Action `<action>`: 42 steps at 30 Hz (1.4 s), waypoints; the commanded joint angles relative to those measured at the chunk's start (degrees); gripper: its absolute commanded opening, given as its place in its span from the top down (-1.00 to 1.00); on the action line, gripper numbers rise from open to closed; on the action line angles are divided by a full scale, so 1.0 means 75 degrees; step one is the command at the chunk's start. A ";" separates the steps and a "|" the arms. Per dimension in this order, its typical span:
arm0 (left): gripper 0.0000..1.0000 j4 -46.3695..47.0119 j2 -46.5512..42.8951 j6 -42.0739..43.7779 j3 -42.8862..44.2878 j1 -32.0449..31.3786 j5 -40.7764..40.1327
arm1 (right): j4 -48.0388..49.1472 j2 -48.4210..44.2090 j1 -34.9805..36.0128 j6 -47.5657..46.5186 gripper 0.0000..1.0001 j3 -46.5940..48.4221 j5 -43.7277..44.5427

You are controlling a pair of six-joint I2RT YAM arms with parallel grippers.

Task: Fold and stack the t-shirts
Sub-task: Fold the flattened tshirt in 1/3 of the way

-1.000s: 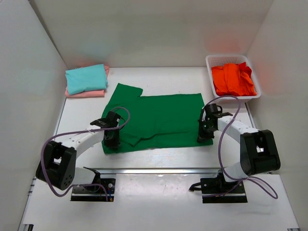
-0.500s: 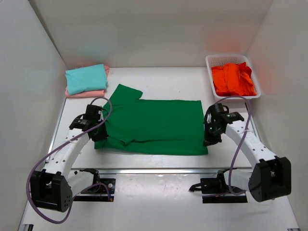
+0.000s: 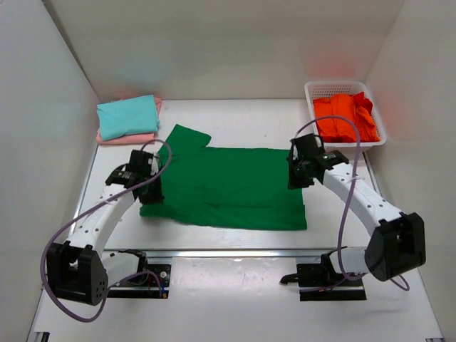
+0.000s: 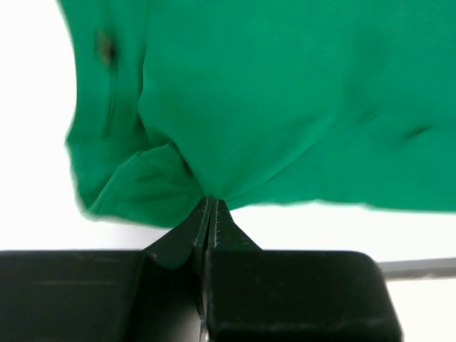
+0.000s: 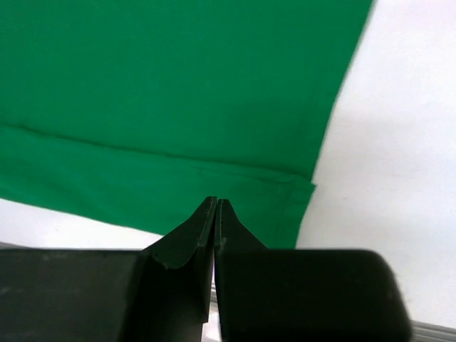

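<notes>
A dark green t-shirt (image 3: 228,185) lies flat across the middle of the table, one sleeve pointing to the far left. My left gripper (image 3: 151,191) is shut on its left edge; in the left wrist view the cloth (image 4: 285,92) puckers into the closed tips (image 4: 211,201). My right gripper (image 3: 294,178) is over the shirt's right edge. In the right wrist view its jaws (image 5: 216,201) are closed, and the cloth (image 5: 157,92) below lies flat with a fold line. A folded teal shirt (image 3: 128,116) rests on a folded pale pink one (image 3: 128,138) at the far left.
A white lattice basket (image 3: 335,84) at the far right holds a crumpled orange-red shirt (image 3: 345,117). White walls enclose the table on three sides. A metal rail (image 3: 235,253) runs along the near edge in front of the arm bases.
Both grippers moved away from the near edge, and the green shirt stayed about as wide and flat as before. The right gripper went from the shirt's near right corner up along its right edge.
</notes>
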 commanded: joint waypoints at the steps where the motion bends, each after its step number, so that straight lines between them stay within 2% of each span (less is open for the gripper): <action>1: 0.85 -0.0201 -0.0764 -0.0029 -0.0541 0.0007 -0.0177 | 0.0414 0.0212 0.0232 0.0078 1.00 -0.0430 -0.0241; 3: 0.80 -0.0378 -0.1023 0.0074 -0.0400 -0.0123 -0.0005 | 0.0496 0.0341 0.0302 0.0172 1.00 -0.0815 -0.0301; 5: 0.68 -0.0472 -0.1257 0.0038 -0.0388 0.0157 0.0124 | 0.0461 0.0365 0.0302 0.0264 1.00 -0.1004 -0.0371; 6: 0.36 -0.0426 -0.1374 0.0027 -0.0480 0.0158 0.0195 | 0.0450 0.0411 0.0314 0.0265 1.00 -0.1109 -0.0394; 7: 0.15 -0.0541 -0.1468 0.0016 -0.0539 0.0158 0.0231 | 0.0380 0.0388 0.0291 0.0207 1.00 -0.1179 -0.0453; 13: -0.19 -0.0472 -0.2031 -0.0277 -0.1114 -0.0018 0.0757 | 0.0379 -0.0056 0.0092 0.0125 1.00 -0.1496 -0.0547; 16: -0.13 -0.0309 -0.2114 -0.0324 -0.1184 -0.0030 0.0561 | 0.0555 -0.0093 -0.0060 0.0019 1.00 -0.1695 -0.0582; 19: -0.04 0.0334 -0.2114 -0.0371 -0.1359 0.0169 0.0349 | 0.0894 0.0199 -0.0166 0.0066 0.99 -0.1848 -0.0653; 20: 0.05 0.0685 -0.2032 -0.0429 -0.1407 0.0135 0.0337 | 0.1034 0.0270 -0.0108 0.0078 1.00 -0.1871 -0.0629; 26: 0.24 0.1859 -0.1471 -0.0641 -0.1981 0.0006 0.0032 | 0.1493 0.0752 -0.0026 0.0265 1.00 -0.2106 -0.0677; 31: 0.25 0.1474 -0.0007 -0.0524 -0.2110 -0.0089 -0.0191 | 0.1246 0.1324 -0.0318 -0.0203 0.99 -0.2211 -0.0852; 39: 0.21 0.1168 0.1084 -0.0500 -0.1829 -0.0194 -0.0179 | 0.0790 0.2227 -0.0728 -0.0707 0.99 -0.1966 -0.0489; 41: 0.26 0.1110 0.1237 -0.0407 -0.1771 -0.0077 -0.0156 | 0.0755 0.2426 -0.0927 -0.0859 0.99 -0.1919 -0.0372; 42: 0.38 0.0994 0.1238 -0.0337 -0.1631 -0.0019 -0.0098 | 0.0731 0.2439 -0.0940 -0.0929 1.00 -0.1895 -0.0325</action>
